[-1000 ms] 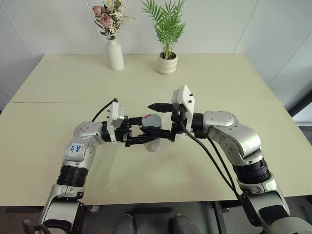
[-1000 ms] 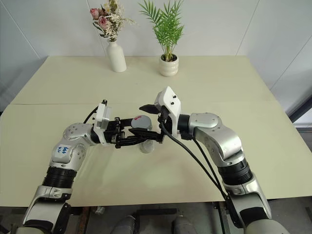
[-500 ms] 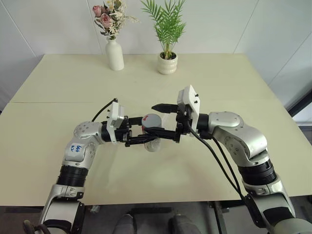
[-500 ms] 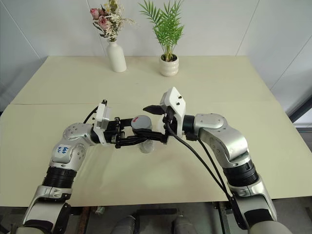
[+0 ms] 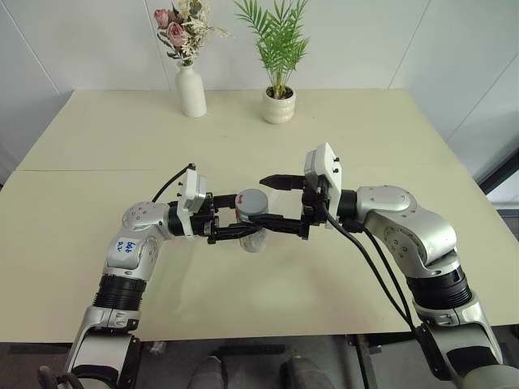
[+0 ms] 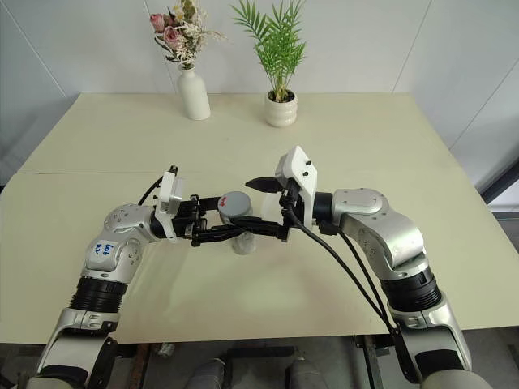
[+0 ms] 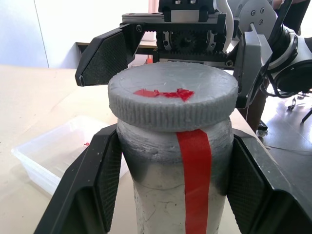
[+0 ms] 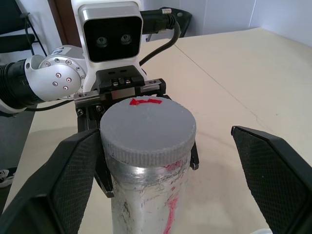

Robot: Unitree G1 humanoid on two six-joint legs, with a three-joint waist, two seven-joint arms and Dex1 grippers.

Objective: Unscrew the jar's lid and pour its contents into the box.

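My left gripper [image 5: 242, 219] is shut on the jar [image 7: 170, 195], a clear cylinder with a red stripe, and holds it upright above the table. The grey ribbed lid [image 5: 252, 202] sits on top of the jar, with a red mark on it [image 8: 145, 127]. My right gripper [image 5: 264, 201] faces it from the right, open wide. One finger [image 8: 73, 180] stands close beside the lid and the other finger [image 8: 273, 180] well apart from it. The clear box [image 7: 58, 156] lies on the table beyond the jar. I cannot make out the contents through the frosted wall.
A white vase of flowers [image 5: 190, 89] and a white pot with a green plant [image 5: 278, 105] stand at the far side of the beige table [image 5: 389, 138]. The near table edge [image 5: 268, 332] runs just below both arms.
My right arm has swung a little to the right, and its open fingers still flank the lid. The left gripper and the jar have kept still.
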